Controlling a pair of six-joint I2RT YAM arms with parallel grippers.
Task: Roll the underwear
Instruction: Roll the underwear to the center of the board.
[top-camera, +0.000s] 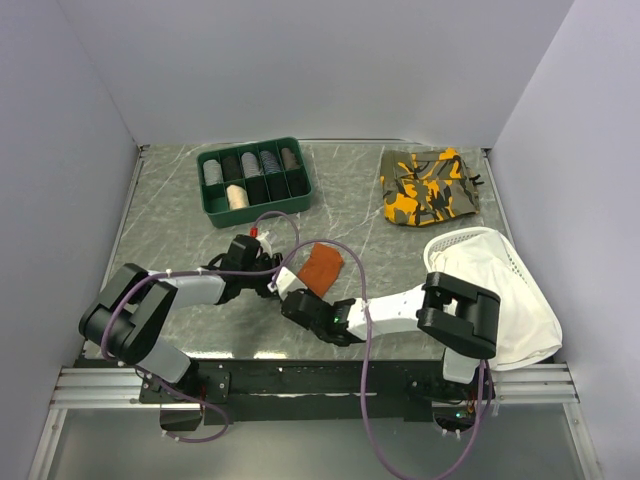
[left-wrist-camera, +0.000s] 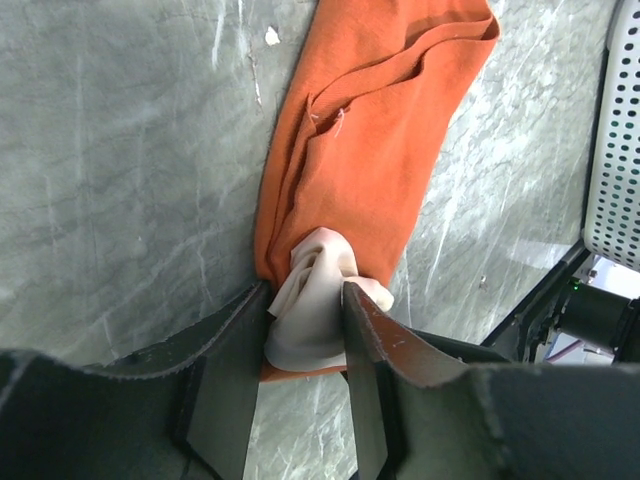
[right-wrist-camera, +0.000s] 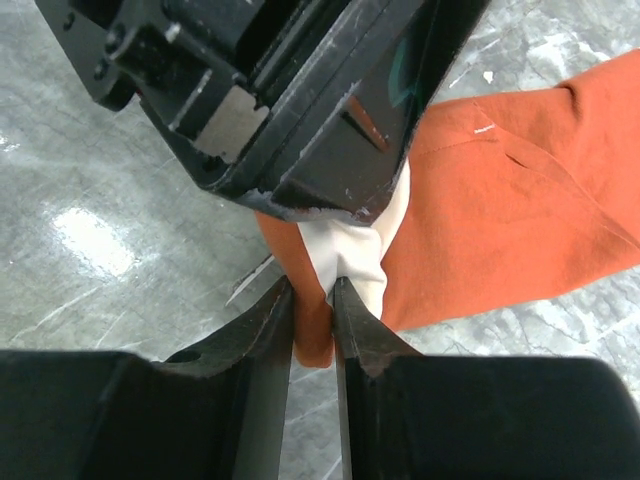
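Grey marbled worktop (top-camera: 180, 230) carries small rust-orange fabric underwear (top-camera: 322, 266); left gripper (left-wrist-camera: 306, 300) is opening around its bunched cream-white end and right gripper is clamped on it.

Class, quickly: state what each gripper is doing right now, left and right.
Left gripper: opening around the rust-orange fabric briefs.
Right gripper: closed on the same briefs.

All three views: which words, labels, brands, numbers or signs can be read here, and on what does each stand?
None can be read in any view.
The underwear, pinched by the right gripper, shows no tag or print.
The tray and the camouflage garment bear no lettering that shows.
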